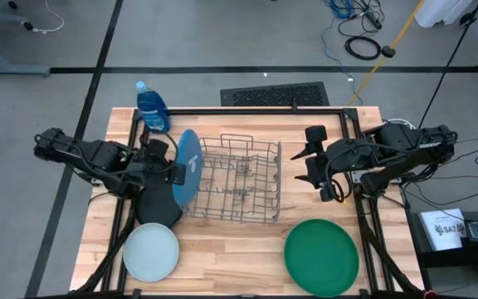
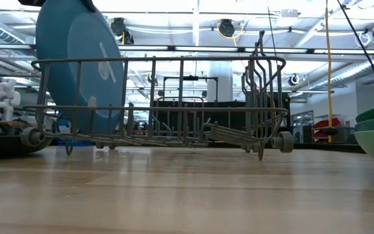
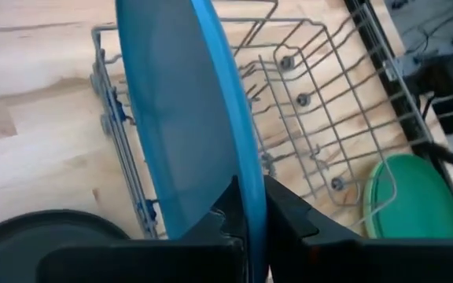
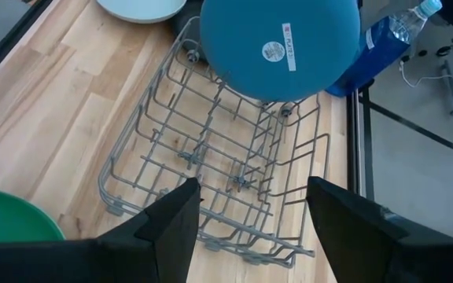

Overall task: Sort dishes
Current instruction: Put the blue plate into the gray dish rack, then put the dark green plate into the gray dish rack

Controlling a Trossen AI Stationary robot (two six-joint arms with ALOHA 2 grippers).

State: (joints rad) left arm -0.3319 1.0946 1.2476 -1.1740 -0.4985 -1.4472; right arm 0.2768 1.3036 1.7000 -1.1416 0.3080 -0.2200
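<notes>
I am pinching the rim of the large round blue plate between my left fingers, holding it on edge at the left end of the grey wire rack. My right fingers are hanging partly open and empty beside the rack's right end, above the wooden table.

The blue plate stands on edge, blocking the wire rack's left end; its remaining slots lie open from above.
</notes>
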